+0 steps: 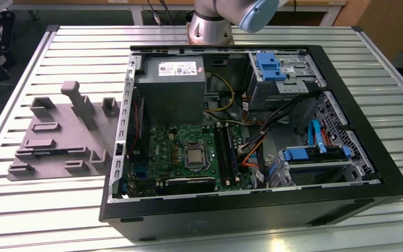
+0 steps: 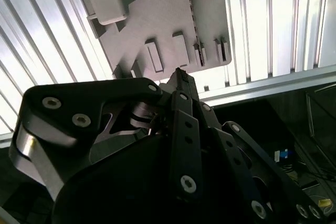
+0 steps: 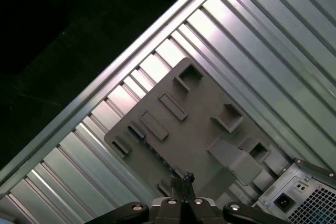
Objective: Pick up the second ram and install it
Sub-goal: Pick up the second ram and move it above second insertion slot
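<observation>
My claw (image 3: pixel 184 178) hangs above the grey holder (image 1: pixel 69 136), which lies on the worktop (image 1: pixel 61 47) near its edge on the exterior view's left. In both wrist views my two fingers are pressed together at the tips with nothing between them, so I carry nothing.

I take the second ram (image 1: pixel 48 153) to be the thin dark strip with bluish marks standing on its long edge in a slot of the holder. I think the slot keeps it upright so that fingers can pinch its flat faces from above.

The computer case (image 1: pixel 257 205) lies just beside the holder with its open side up. This is probably so that the long black slots (image 1: pixel 224 149) on the motherboard (image 1: pixel 166 144) are reachable from above. The stick is not yet lifted.
</observation>
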Robot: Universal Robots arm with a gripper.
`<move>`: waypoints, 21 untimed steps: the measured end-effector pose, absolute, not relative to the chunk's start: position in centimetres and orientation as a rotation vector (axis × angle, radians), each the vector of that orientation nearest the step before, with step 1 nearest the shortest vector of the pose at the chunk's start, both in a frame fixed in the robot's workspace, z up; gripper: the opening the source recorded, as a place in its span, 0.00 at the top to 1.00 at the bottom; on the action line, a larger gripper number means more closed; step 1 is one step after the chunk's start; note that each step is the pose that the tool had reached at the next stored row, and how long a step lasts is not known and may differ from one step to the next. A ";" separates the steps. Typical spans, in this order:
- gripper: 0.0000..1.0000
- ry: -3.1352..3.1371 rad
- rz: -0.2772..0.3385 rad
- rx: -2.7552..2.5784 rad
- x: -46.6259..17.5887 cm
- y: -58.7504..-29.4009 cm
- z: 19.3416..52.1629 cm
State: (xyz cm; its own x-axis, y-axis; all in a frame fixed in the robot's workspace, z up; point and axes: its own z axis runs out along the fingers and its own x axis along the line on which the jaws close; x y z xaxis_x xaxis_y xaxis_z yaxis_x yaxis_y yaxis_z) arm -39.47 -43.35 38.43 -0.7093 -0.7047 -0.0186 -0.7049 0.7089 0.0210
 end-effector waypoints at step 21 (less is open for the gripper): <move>0.89 2.844 0.042 -1.315 -39.6 -43.4 38.4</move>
